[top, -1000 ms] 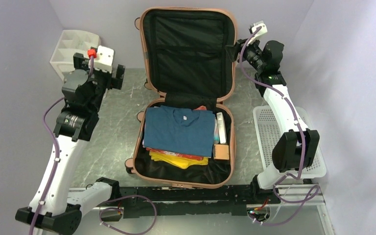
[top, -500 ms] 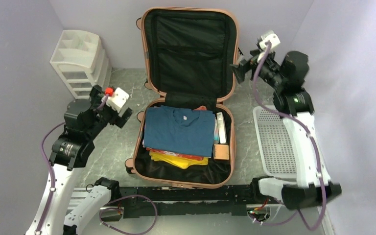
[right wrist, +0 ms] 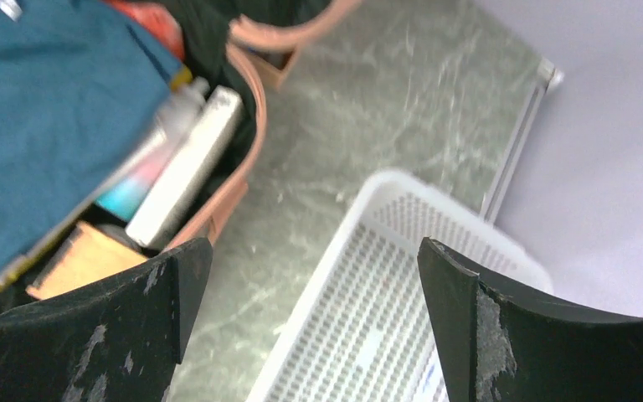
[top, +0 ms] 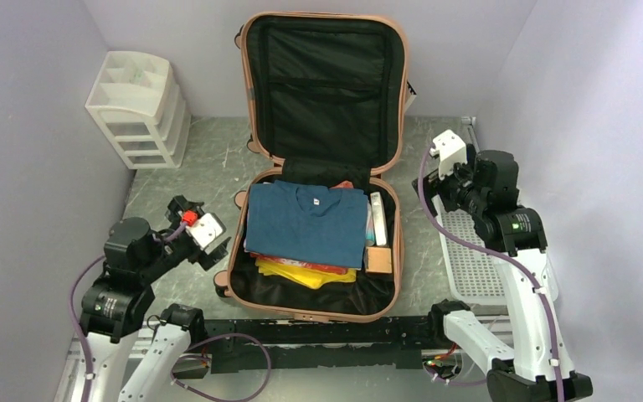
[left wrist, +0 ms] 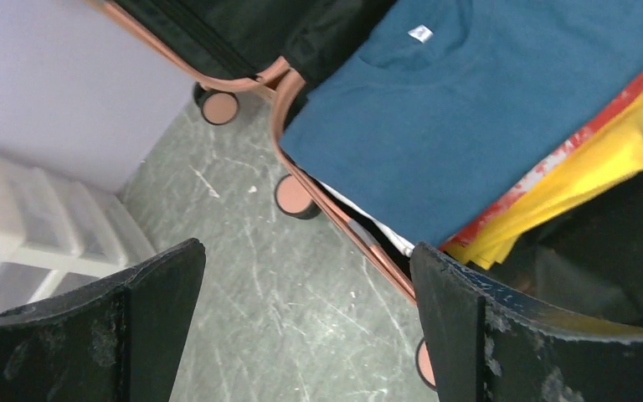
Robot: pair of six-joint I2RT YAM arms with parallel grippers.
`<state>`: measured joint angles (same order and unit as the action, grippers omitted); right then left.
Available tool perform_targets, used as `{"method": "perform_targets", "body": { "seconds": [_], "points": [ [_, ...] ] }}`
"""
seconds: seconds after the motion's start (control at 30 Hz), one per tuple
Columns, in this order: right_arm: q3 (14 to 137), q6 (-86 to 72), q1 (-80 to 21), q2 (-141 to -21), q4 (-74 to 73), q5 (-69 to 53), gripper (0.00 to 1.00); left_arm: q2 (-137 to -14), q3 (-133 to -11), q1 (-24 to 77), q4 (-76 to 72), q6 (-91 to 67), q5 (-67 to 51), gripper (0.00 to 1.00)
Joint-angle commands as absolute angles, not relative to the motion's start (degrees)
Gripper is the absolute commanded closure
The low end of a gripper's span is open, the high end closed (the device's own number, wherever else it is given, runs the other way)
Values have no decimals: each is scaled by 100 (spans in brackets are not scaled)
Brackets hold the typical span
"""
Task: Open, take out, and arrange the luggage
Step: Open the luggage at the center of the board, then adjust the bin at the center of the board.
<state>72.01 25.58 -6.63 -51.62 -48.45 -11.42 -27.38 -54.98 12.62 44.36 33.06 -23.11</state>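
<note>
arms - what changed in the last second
Both arms drew back toward the near edge. The left gripper came from beside the drawers to the suitcase's left side; the right gripper left the lid's right edge and now hangs by the basket. Both are open and empty. Suitcase open, shirt and the rest untouched.

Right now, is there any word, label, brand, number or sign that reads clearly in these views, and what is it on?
No text can be read anywhere.
Neck tag on the blue shirt: too small to read.
Tube and white box in the luggage: blurred, no print legible.
Pale patch on the basket floor: blurred, maybe a sticker.
</note>
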Motion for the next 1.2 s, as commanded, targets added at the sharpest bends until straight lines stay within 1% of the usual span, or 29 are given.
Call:
{"method": "perform_targets", "body": {
  "seconds": [0.0,0.23,0.33,0.57,0.7,0.77,0.83,0.97,1.03,1.17],
  "points": [
    [6890,2681,-651,-5085,-5290,-208,0,-2469,-5061,1143,4333,3533,-2954,3],
    [6189,2822,-541,-5248,-5142,86,0,-2401,-4595,1143,3959,3448,-2842,3],
    [5955,2850,-368,-5355,-4955,-92,1,-2418,-4485,1143,3900,3407,-2921,3],
    [5835,3019,445,-5825,-4709,-979,7,-2336,-4410,1143,3849,3324,-2786,3],
    [5589,3066,806,-6211,-4496,-1236,13,-2144,-4387,1143,3836,3319,-2804,3],
    [5446,3087,926,-6404,-4430,-1405,18,-2086,-4377,1140,3841,3316,-2803,3],
    [5359,3098,964,-6616,-4407,-1525,25,-2053,-4368,1134,3832,3314,-2780,3],
    [5257,2868,967,-7144,-4172,-1547,36,-2032,-4368,1134,3836,3327,-2780,3],
    [5321,2695,967,-7428,-4136,-1626,47,-2046,-4368,1134,3841,3326,-2790,3],
    [5528,2166,958,-7731,-3958,-1881,74,-2078,-4376,1134,3861,3347,-2776,3]
  ]
}}
